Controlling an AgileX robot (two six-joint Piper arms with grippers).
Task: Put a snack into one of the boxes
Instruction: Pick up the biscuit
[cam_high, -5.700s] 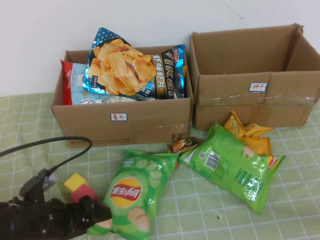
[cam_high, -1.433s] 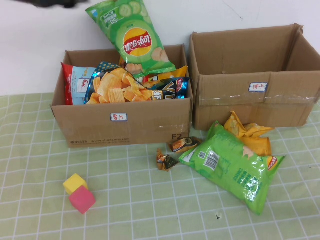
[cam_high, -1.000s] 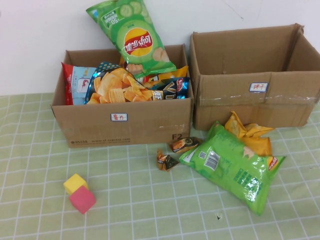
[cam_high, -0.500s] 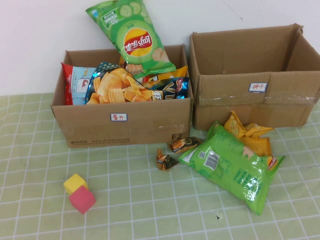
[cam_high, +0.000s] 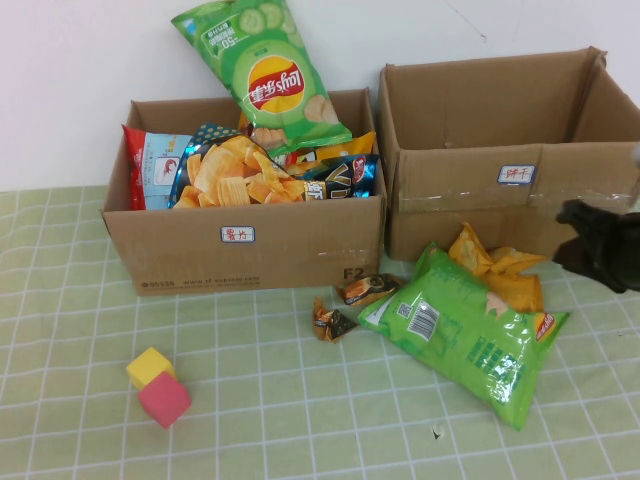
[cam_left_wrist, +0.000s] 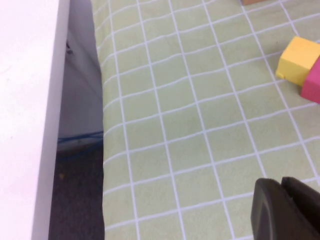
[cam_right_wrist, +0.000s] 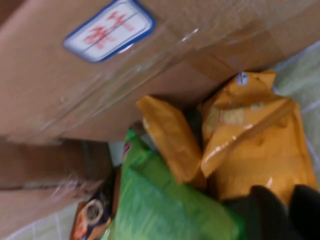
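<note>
The left cardboard box (cam_high: 245, 245) is packed with snack bags, and a green Lay's chip bag (cam_high: 265, 75) leans upright on top of them. Beside it the right cardboard box (cam_high: 500, 185) shows no snacks inside. In front of it lie a large green bag (cam_high: 460, 330) (cam_right_wrist: 165, 205) and orange bags (cam_high: 495, 270) (cam_right_wrist: 255, 145). My right gripper (cam_high: 575, 240) (cam_right_wrist: 287, 200) hovers at the right edge just above the orange bags, fingers slightly parted and holding nothing. My left gripper (cam_left_wrist: 281, 186) is shut and empty over the tablecloth near the table's left edge.
Two small wrapped candies (cam_high: 368, 289) (cam_high: 332, 322) lie between the boxes' fronts. A yellow cube (cam_high: 150, 365) (cam_left_wrist: 298, 60) and a pink cube (cam_high: 165, 398) (cam_left_wrist: 312, 85) sit at the front left. The table's edge (cam_left_wrist: 102, 150) drops off beside the left gripper.
The Lay's bag went from the table, in my left gripper, into the left box, and the left arm withdrew. In the last half second my right gripper came in from the right.
</note>
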